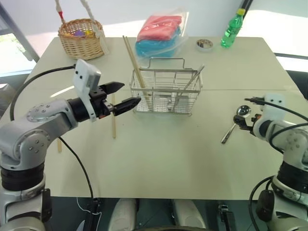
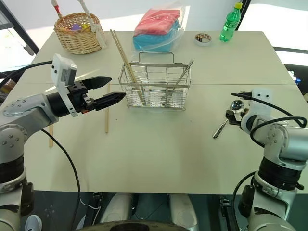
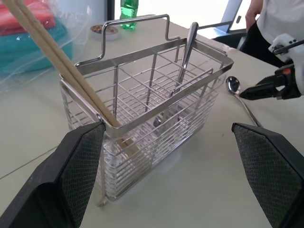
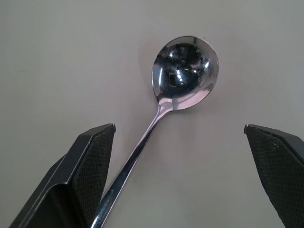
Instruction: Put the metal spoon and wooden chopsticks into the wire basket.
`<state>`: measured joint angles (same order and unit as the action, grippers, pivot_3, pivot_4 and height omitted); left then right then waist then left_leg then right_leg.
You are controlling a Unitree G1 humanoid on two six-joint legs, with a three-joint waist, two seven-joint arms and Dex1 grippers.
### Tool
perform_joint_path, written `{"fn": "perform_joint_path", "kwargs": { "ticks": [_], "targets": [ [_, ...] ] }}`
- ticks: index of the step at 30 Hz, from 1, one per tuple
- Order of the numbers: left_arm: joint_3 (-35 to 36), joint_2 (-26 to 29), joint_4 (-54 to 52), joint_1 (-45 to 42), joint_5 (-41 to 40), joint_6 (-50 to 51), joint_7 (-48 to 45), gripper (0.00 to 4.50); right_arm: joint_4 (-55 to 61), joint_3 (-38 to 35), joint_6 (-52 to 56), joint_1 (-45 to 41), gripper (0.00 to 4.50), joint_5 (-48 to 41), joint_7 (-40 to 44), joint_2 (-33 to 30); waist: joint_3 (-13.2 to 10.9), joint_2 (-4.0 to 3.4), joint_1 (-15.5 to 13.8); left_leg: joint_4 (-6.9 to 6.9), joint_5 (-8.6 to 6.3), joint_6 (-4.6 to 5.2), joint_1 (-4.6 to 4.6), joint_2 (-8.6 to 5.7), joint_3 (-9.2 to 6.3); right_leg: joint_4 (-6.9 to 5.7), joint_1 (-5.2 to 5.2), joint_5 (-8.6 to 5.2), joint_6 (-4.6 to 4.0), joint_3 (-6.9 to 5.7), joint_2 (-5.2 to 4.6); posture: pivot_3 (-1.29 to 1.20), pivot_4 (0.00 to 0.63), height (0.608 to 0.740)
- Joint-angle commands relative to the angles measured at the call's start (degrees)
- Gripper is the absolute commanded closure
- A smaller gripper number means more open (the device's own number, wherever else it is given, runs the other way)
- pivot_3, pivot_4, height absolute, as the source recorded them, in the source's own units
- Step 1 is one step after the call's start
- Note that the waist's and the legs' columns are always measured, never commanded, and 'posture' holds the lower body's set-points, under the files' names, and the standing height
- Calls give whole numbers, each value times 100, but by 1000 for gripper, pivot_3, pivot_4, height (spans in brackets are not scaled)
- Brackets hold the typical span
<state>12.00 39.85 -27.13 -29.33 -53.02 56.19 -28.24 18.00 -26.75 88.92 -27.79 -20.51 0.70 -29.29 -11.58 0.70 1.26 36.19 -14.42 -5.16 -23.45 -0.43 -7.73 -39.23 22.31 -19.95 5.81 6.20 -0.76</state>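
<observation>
The wire basket (image 1: 166,87) stands mid-table with two wooden chopsticks (image 1: 133,61) leaning in its left end and a metal utensil (image 1: 190,83) in its right. Two more chopsticks lie loose on the table, one (image 1: 113,120) just left of the basket and one (image 1: 59,144) partly under my left arm. My left gripper (image 1: 132,92) is open, level, pointing at the basket's left end from close by, apart from it. The metal spoon (image 4: 184,71) lies flat at the right. My right gripper (image 4: 179,130) hangs open over its handle; whether it touches is unclear.
At the back stand a round wicker basket (image 1: 81,37), a clear bag of red and blue cloths (image 1: 160,34), a small round tin (image 1: 204,44) and a green bottle (image 1: 233,28). A person (image 3: 280,19) stands beyond the table's far right.
</observation>
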Motion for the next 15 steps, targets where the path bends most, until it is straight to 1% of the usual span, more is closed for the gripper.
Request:
{"fn": "perform_joint_path", "kwargs": {
  "ticks": [1, 7, 15],
  "targets": [
    [11, -20, -139, -80, -5, -126, -2, 0, -231, -179, 177, -385, 8, 296, -179, 218, 0, 0, 18, 1, 0, 0, 0, 0, 1, 0, 1, 0, 0, 0, 0, 0, 150, 740],
    [65, 13, -217, 31, -109, -113, -114, 0, -700, -260, 197, -798, 8, 704, -393, 647, 1, -1, 73, 2, 3, 2, 0, 0, 2, -6, 1, 1, -1, 0, 0, 0, 150, 740],
    [-13, 356, -359, 141, -462, -18, -825, 0, -1116, -301, 50, -954, 8, 1058, -474, 971, 4, 5, 137, 5, 8, 1, 5, -1, 2, -13, -2, 3, -5, 0, 0, 0, 150, 740]
  ]
}}
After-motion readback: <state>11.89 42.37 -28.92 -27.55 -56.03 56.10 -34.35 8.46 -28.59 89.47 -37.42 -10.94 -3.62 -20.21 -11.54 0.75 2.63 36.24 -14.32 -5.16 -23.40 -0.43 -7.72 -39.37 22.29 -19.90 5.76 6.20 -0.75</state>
